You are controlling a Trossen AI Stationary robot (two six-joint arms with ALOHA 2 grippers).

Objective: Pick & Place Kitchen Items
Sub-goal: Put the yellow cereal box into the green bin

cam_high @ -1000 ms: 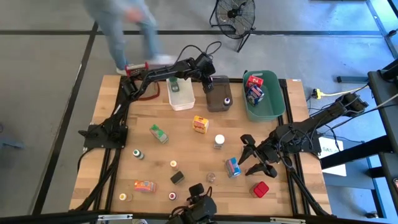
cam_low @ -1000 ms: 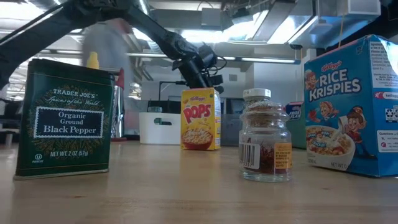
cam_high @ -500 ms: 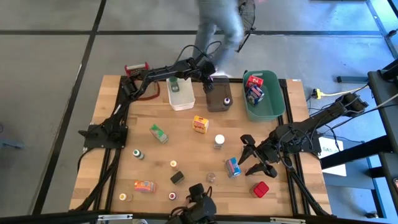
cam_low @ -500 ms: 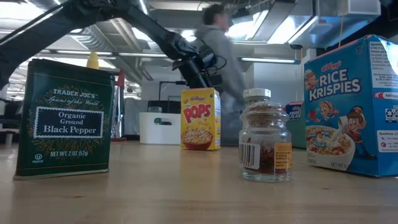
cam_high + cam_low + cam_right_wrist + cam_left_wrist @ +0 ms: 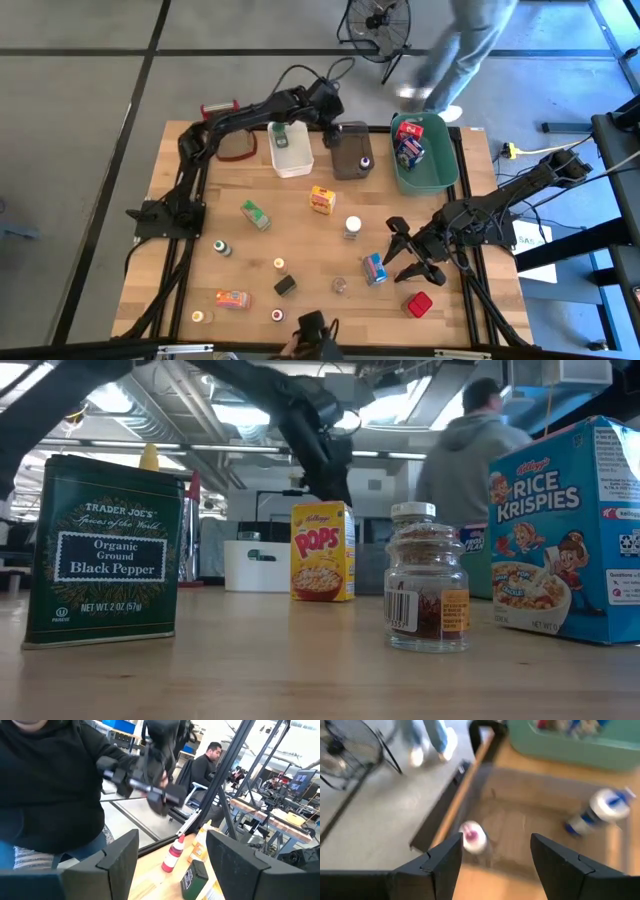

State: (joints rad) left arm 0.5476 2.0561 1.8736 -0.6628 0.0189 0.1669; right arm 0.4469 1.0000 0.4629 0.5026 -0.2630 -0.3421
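Kitchen items lie spread over the wooden table (image 5: 170, 260), and some are already in the tubs at its far edge. The left gripper (image 5: 335, 108) hangs above the grey tub (image 5: 350, 150) with its fingers (image 5: 445, 862) apart and nothing between them. In the left wrist view, a small bottle with a purple cap (image 5: 473, 836) stands inside this tub, and a bottle with a blue and white cap (image 5: 600, 810) lies near it. Just beside the grey tub stands the white tub (image 5: 291, 152), which holds a little green-capped jar (image 5: 281, 134). On the other side stands the green tub (image 5: 425, 155) with colourful boxes in it.

The right gripper (image 5: 408, 252) hangs high over the near right part of the table, open and empty, just beside the blue cereal box (image 5: 374, 268). A red tin (image 5: 419, 304) lies near it. Toward the middle of the table are the yellow Pops box (image 5: 322, 200), a white-capped spice jar (image 5: 352, 227) and a green box (image 5: 255, 214). A person (image 5: 465, 50) walks behind the table.
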